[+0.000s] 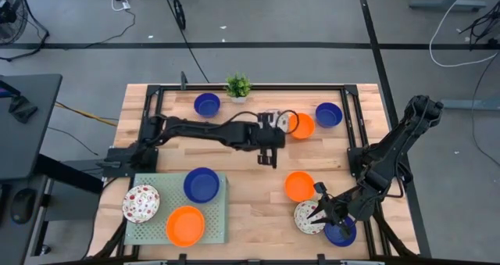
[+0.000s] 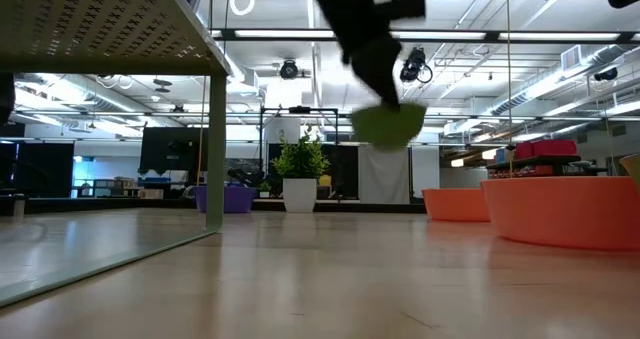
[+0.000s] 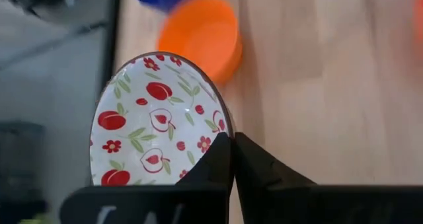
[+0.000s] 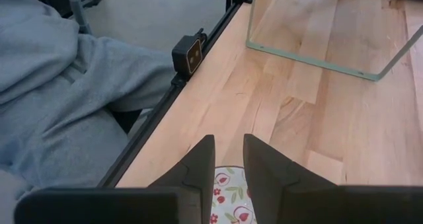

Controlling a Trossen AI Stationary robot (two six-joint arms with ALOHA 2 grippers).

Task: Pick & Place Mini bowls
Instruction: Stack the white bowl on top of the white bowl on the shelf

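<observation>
Left gripper is clamping its jaws on the rim of a white round mini bowl with red fruit print, lifted off the wooden table, just beside the orange round mini bowl | right gripper is hovering over another red-patterned white mini bowl near the table's front edge, jaws slightly apart.

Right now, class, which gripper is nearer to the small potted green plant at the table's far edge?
Left. The left gripper is mid-table, a short way in front of the potted plant, holding a red-patterned white bowl. The right gripper is at the near right corner.
</observation>
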